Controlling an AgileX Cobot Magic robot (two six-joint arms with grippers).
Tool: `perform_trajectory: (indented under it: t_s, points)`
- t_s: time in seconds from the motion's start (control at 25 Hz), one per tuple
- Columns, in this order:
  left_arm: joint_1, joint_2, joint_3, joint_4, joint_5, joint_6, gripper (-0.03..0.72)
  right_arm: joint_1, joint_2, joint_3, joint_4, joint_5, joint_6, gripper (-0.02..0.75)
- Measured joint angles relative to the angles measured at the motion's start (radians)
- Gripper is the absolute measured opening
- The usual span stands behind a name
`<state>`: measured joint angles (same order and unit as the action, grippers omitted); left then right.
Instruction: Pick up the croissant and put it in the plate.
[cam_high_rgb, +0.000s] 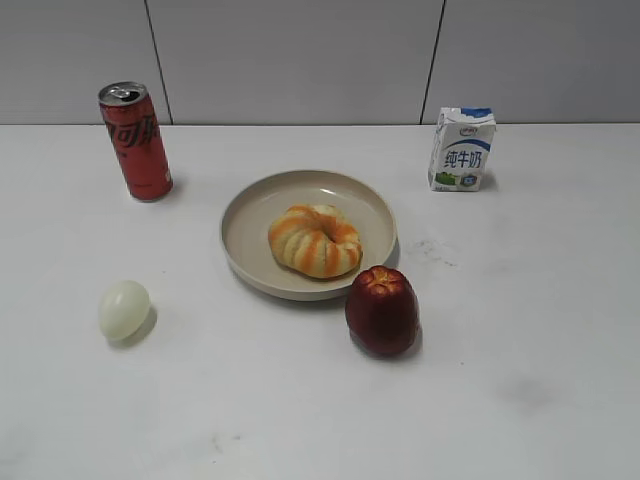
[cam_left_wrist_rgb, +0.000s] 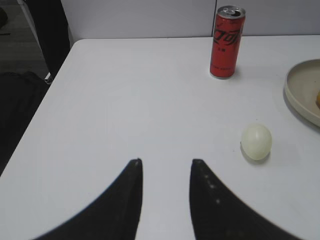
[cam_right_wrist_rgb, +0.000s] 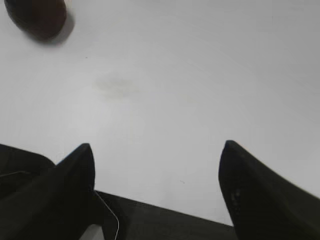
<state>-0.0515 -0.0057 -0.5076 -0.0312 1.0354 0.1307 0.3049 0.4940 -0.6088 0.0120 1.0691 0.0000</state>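
The croissant (cam_high_rgb: 315, 240), a curled roll with orange-brown and cream stripes, lies inside the round beige plate (cam_high_rgb: 246, 213) at the table's middle. The plate's rim also shows at the right edge of the left wrist view (cam_left_wrist_rgb: 300, 87), with a sliver of the croissant (cam_left_wrist_rgb: 318, 98). Neither gripper appears in the exterior view. My left gripper (cam_left_wrist_rgb: 165, 162) is open and empty over bare table, left of the egg. My right gripper (cam_right_wrist_rgb: 157, 150) is wide open and empty above the table's front edge.
A dark red apple (cam_high_rgb: 381, 310) stands against the plate's front right; it shows at the top left of the right wrist view (cam_right_wrist_rgb: 36, 17). A pale egg (cam_high_rgb: 124, 309) (cam_left_wrist_rgb: 256, 141) lies front left. A red can (cam_high_rgb: 135, 141) (cam_left_wrist_rgb: 226, 42) and a milk carton (cam_high_rgb: 462, 149) stand at the back.
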Motion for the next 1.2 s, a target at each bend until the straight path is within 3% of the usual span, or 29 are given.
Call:
perform_trajectory:
  t_s: [0.28, 0.96, 1.2]
  points:
    - [0.0, 0.0, 0.0, 0.0, 0.0, 0.0, 0.237, 0.0, -0.04, 0.103, -0.004, -0.025, 0.0, 0.582]
    - [0.0, 0.0, 0.0, 0.0, 0.0, 0.0, 0.237, -0.006, -0.099, 0.106, -0.004, -0.025, 0.0, 0.581]
    - [0.0, 0.0, 0.0, 0.0, 0.0, 0.0, 0.237, -0.12, -0.268, 0.106, -0.003, -0.026, 0.0, 0.581]
